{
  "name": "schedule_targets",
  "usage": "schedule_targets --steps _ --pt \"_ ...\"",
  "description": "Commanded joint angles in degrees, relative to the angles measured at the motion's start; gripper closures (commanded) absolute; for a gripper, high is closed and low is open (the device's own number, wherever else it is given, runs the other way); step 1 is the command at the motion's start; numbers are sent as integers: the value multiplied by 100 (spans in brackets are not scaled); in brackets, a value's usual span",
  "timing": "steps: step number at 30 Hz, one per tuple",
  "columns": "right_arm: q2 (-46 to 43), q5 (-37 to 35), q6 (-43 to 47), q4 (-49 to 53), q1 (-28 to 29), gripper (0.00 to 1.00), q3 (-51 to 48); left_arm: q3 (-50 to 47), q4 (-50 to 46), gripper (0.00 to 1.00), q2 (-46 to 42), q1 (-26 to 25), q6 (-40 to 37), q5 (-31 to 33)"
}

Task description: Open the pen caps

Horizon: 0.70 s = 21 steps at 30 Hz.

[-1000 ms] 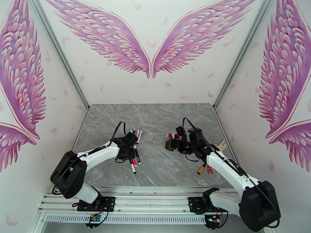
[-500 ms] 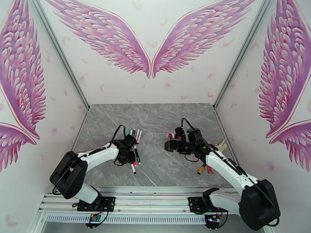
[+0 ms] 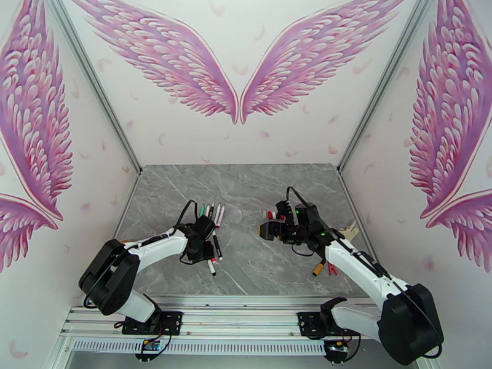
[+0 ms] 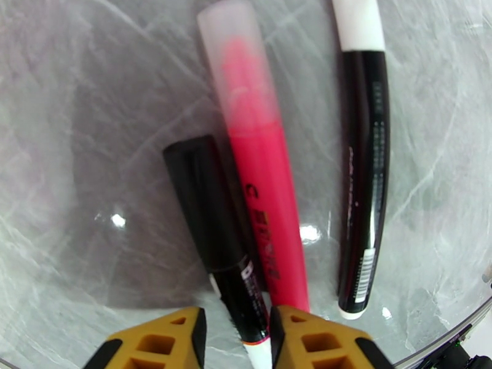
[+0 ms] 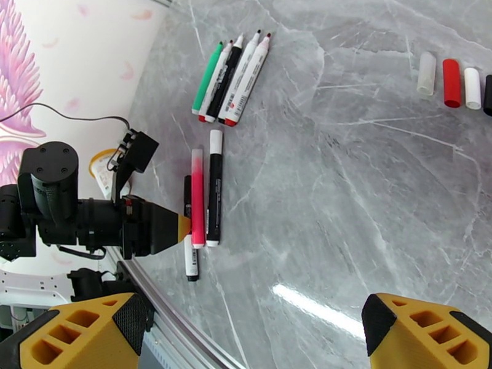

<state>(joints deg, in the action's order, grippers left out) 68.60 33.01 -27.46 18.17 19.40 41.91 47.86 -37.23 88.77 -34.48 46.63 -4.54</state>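
**Left jaws astride a capped pen; right jaws wide, in reserve**

Grey marble tabletop [image 3: 246,186] under walls painted with pink wings [image 3: 166,50]; in the top view my two arms reach in from the bottom edge.

Lower centre of the left wrist view: my left gripper [image 4: 237,342]. Its yellow fingers stand narrow on either side of the black-capped pen [image 4: 212,222], where black gives way to white. I judge they are set there so the cap end stays free for a pull. One finger looks to touch the barrel and the other shows a sliver of table beside it, so I cannot tell whether the pinch is complete.

Lying against that pen is the pink pen [image 4: 264,198], its frosted cap [image 4: 229,50] on. Farther right, apart, is the black-barrelled pen [image 4: 363,179] with a white cap. All three have caps on.

Upper left of the right wrist view: five pens [image 5: 230,75] side by side, tips bare — done. Upper right: the loose caps [image 5: 451,83] in a row, well apart from the pens, presumably so they cannot roll among them.

Bottom corners of that view: my right gripper [image 5: 255,330], jaws spread wide and empty above the table, facing the left one — placed, I judge, to take the cap.
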Motion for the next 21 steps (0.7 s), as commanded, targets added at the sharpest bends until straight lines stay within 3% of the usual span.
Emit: schedule_targets --steps 1,21 --pt "0 -84 -101 -139 66 1 -89 -91 18 68 35 38 30 -30" --pt "21 -115 -92 -165 154 1 -113 -388 -77 72 87 187 -163 233"
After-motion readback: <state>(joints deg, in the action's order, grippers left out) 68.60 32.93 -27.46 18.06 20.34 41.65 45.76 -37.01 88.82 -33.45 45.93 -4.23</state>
